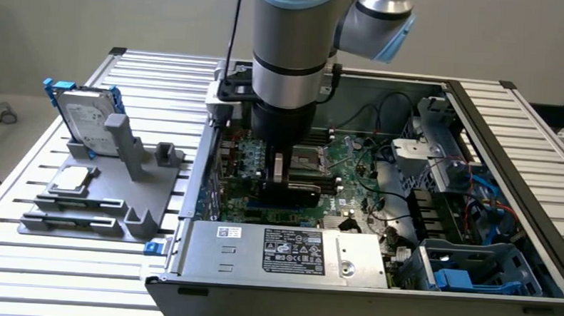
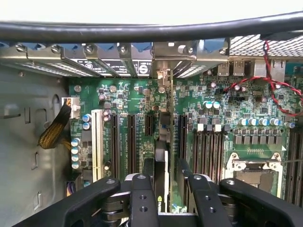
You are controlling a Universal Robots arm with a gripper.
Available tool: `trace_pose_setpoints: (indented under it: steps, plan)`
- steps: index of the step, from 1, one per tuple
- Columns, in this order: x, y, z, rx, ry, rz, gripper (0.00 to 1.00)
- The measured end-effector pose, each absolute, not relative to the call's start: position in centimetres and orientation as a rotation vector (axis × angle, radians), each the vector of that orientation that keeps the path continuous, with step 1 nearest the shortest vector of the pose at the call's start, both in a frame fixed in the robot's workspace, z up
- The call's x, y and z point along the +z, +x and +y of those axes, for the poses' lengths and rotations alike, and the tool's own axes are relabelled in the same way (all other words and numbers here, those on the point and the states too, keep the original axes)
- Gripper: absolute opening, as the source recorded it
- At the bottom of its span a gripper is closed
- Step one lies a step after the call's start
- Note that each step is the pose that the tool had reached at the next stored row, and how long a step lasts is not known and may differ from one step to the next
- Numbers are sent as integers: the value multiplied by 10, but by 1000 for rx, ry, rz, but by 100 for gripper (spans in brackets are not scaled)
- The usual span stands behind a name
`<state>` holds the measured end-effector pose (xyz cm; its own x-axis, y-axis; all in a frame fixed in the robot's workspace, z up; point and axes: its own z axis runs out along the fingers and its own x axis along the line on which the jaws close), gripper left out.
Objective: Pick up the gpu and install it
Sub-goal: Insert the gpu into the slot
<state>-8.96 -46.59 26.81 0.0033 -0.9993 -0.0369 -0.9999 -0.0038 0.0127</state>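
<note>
1. While the arm hangs straight down into the open case, the gripper sits low over the mobo, near the case wall on the exterior view's left.
2. Jaws are part open around the gpu. In the exterior view it's a black block just under the gripper, right at the board.
3. Wrist view: gripper has its fingers one each side of the gpu, which stands on edge w/ its thin side to the cam.
4. The card runs along the black slots, btwn two of them. Its silver bracket meets the slot covers at the case's rear edge. Can't tell if it's fully seated.
5. CPU socket is beside the slots, apart from the card.
6. PSU lies along the case's front edge.
7. Outside the case, at the table's edge on the exterior view's left, a grey fixture holds an HDD upright in a blue frame, well apart from the gripper.
</note>
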Motion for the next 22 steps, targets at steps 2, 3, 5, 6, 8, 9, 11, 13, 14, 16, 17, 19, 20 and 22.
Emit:
trace_pose_setpoints:
  steps: [2,3,5,6,8,9,11,13,14,16,17,19,20,22]
  plan:
    - [274,-89,-466,57,-2214,2206,34]
    - [277,-89,-466,58,-2214,2206,34]
    - [284,-89,-466,61,-2215,2208,34]
    - [287,-89,-466,62,-2216,2208,34]
    - [293,-89,-466,65,-2217,2209,34]
    - [295,-88,-466,66,-2218,2210,34]
    - [298,-88,-466,68,-2218,2211,31]
    - [299,-88,-466,69,-2219,2211,18]
    - [299,-88,-466,70,-2219,2211,13]
    - [299,-88,-466,70,-2219,2211,11]
    - [299,-88,-466,70,-2219,2211,11]
    - [299,-88,-466,70,-2219,2211,11]
    - [299,-88,-466,70,-2219,2211,11]
    - [299,-88,-466,70,-2219,2211,11]
